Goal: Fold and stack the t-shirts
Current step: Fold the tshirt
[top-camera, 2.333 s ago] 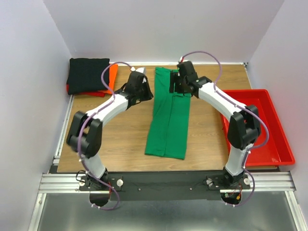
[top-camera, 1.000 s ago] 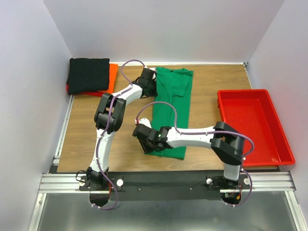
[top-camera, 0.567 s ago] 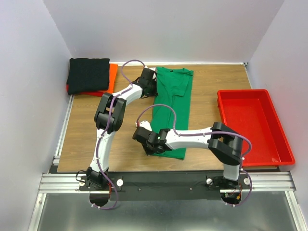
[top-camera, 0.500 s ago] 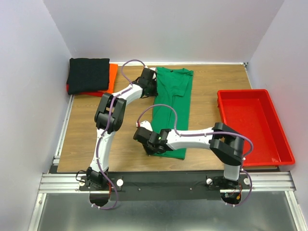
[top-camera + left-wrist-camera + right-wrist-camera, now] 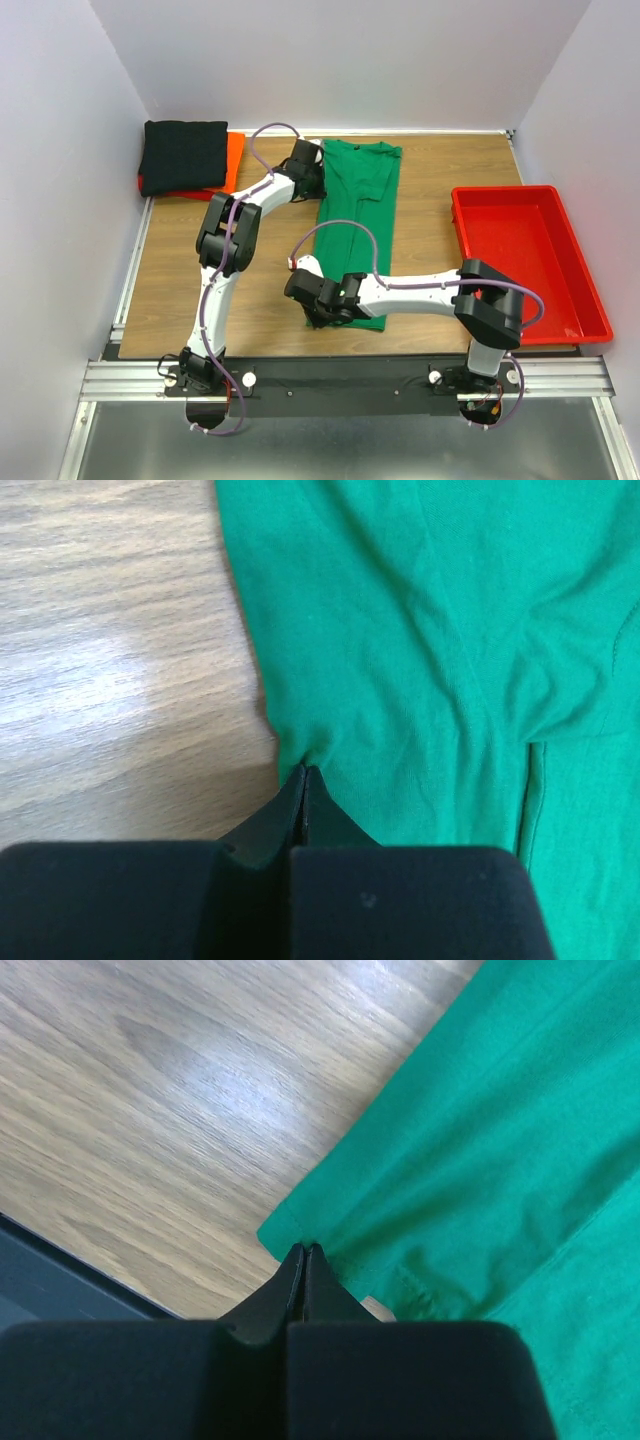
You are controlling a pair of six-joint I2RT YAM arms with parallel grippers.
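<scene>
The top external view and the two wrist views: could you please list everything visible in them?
green t-shirt: 1, bright green, folded into a long strip down the middle of the table
black t-shirt: 1, black, folded, far left corner, on top of the orange-red one
orange-red t-shirt: 1, orange-red, under the black one, its right edge showing
red tray: 1, red, right side of the table
table: 1, brown wood, under everything
left gripper: 1, black, shut on the green t-shirt's left edge near its far end
right gripper: 1, black, shut on the green t-shirt's near left corner
</scene>
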